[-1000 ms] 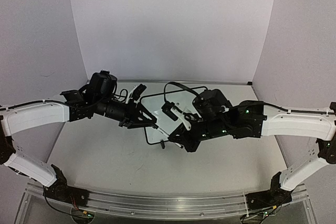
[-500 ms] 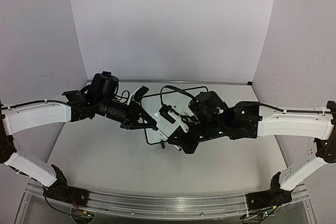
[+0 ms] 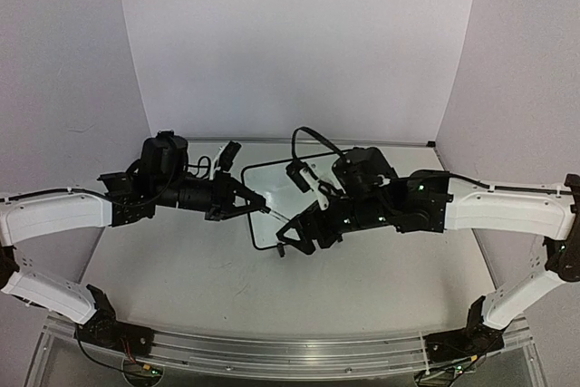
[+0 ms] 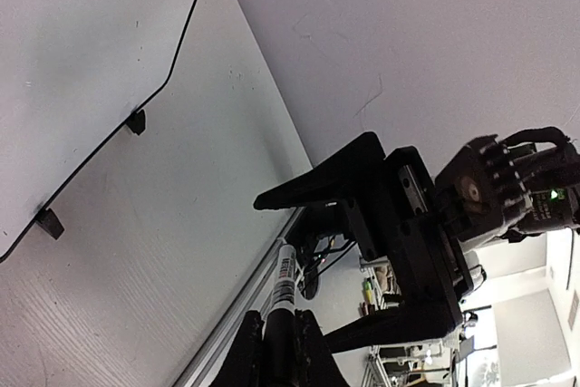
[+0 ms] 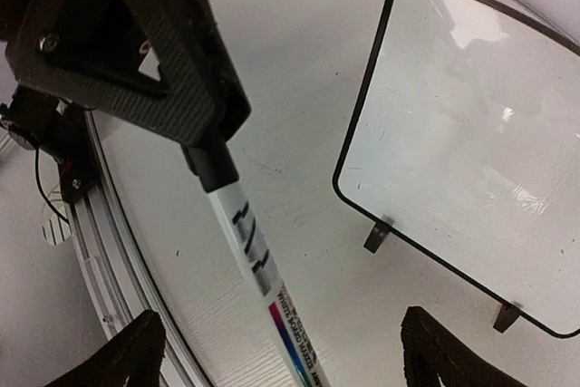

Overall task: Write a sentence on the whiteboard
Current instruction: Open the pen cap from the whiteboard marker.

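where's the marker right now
The marker is clamped in the left gripper, its far end reaching into the open right gripper. In the top view that is mid-table, close by the whiteboard.

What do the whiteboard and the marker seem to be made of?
The whiteboard: probably a glossy coated white panel, since soft light patches reflect in it; thin black rim, perhaps plastic. The marker: likely smooth white plastic barrel with printed label.
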You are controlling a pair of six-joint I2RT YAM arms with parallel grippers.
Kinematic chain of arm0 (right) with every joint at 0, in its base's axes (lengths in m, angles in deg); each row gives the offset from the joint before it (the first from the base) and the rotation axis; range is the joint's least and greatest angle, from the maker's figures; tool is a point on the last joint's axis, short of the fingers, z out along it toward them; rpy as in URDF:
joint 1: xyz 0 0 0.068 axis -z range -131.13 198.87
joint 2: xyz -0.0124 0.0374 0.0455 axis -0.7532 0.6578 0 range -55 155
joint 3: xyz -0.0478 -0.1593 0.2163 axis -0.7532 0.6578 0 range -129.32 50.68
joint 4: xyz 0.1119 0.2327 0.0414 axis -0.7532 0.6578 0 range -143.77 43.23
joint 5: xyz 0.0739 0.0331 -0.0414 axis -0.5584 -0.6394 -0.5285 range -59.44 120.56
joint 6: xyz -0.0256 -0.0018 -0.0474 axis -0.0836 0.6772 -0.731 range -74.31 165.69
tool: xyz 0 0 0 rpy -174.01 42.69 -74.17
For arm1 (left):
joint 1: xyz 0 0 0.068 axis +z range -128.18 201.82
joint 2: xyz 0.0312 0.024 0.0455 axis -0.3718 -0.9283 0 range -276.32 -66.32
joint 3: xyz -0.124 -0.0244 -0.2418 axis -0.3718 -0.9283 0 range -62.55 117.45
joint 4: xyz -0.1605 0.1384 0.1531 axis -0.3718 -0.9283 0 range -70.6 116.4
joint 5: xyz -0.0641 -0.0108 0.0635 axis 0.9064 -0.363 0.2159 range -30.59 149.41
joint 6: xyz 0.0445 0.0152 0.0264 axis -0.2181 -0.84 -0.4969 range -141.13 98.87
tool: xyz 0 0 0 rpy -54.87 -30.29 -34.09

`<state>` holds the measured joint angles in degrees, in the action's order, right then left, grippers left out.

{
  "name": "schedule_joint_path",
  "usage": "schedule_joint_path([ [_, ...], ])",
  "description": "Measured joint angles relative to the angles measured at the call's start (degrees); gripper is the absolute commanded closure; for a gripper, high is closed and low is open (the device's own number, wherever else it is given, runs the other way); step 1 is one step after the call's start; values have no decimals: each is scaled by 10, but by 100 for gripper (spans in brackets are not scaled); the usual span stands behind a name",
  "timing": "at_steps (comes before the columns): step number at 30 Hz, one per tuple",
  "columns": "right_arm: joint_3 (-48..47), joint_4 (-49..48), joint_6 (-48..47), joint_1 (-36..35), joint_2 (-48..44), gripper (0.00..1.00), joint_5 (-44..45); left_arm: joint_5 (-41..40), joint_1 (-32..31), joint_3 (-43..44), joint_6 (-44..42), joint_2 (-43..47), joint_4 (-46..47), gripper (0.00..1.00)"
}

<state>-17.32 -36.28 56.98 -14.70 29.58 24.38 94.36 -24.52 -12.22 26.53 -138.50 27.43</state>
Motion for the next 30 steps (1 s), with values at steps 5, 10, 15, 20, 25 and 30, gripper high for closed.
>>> schedule_joint_path([
  [5, 40, -131, 101, 52, -15, 10, -63, -60, 0, -62, 67, 24, 169, 100],
  [10, 85, -278, 202, 84, -16, 12, -146, -77, 0, -77, 100, 24, 276, 100],
  [15, 106, -390, 276, 92, -14, 16, -217, -84, 0, -96, 112, 37, 332, 100],
  [20, 115, -461, 322, 92, -14, 22, -258, -94, 0, -118, 112, 64, 341, 100],
  [25, 119, -489, 348, 92, -14, 28, -278, -94, 0, -118, 114, 67, 350, 100],
  [30, 119, -503, 359, 92, -14, 32, -284, -86, 0, -118, 114, 65, 350, 100],
])
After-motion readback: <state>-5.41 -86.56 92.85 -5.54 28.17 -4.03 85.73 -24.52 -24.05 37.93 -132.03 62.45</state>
